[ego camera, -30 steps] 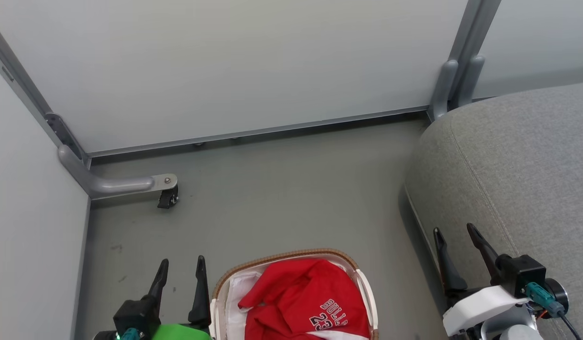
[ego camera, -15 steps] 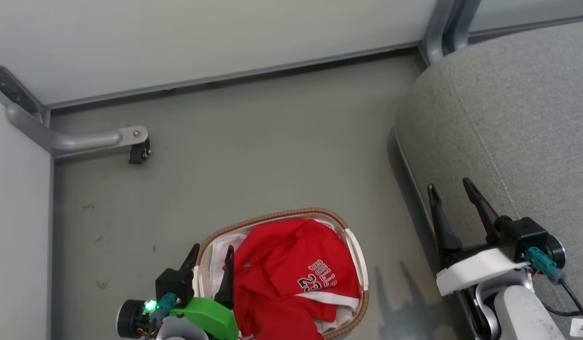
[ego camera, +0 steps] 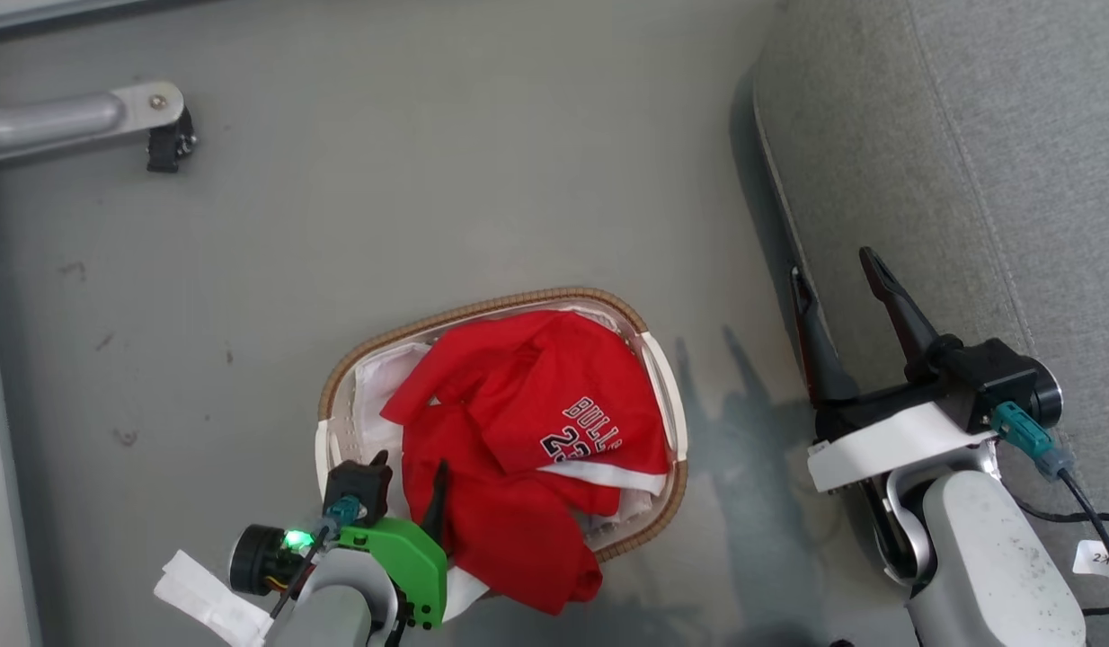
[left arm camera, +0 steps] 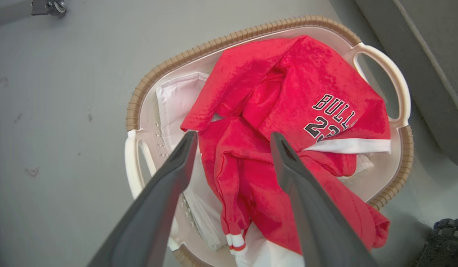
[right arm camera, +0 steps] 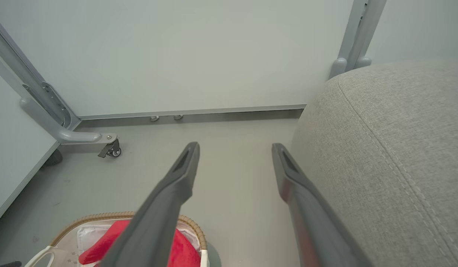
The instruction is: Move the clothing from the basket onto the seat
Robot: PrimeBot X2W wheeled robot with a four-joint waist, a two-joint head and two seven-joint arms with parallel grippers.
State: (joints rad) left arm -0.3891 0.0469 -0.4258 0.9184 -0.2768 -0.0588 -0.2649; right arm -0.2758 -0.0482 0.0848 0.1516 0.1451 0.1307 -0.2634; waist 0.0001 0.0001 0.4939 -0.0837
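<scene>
while both pairs of fingers stand spread wide with nothing between them, the left gripper (left arm camera: 233, 134) hangs over the near-left part of the basket (left arm camera: 221, 40), its two dark fingers (left arm camera: 164, 193) straddling a fold of the red clothing (left arm camera: 288, 81) without pinching it; whether the tips touch the cloth i cannot tell. the clothing lies heaped in the basket, the piece printed "bulls 23" (left arm camera: 331, 116) uppermost on the seat side, another with a striped cuff running toward the near rim, where a red hem spills over the edge. a white liner cloth (left arm camera: 177, 100) shows along the basket's left wall. bare grey floor (ego camera: 429, 180) lies open on the basket's far and left sides, and a narrower strip of floor separates its right handle (left arm camera: 396, 81) from the seat (ego camera: 968, 135). the right gripper (ego camera: 830, 261) is at the seat's rounded front edge, one finger over the floor gap and the other over the grey upholstery, well apart from the basket. a caster (ego camera: 164, 148) on a metal leg sits far across the open floor, near the wall panels (right arm camera: 177, 55). the basket's near end is hidden behind the left arm in the head view, the print's last characters curl out of sight, and whatever lies under the top layer cannot be made out.
</scene>
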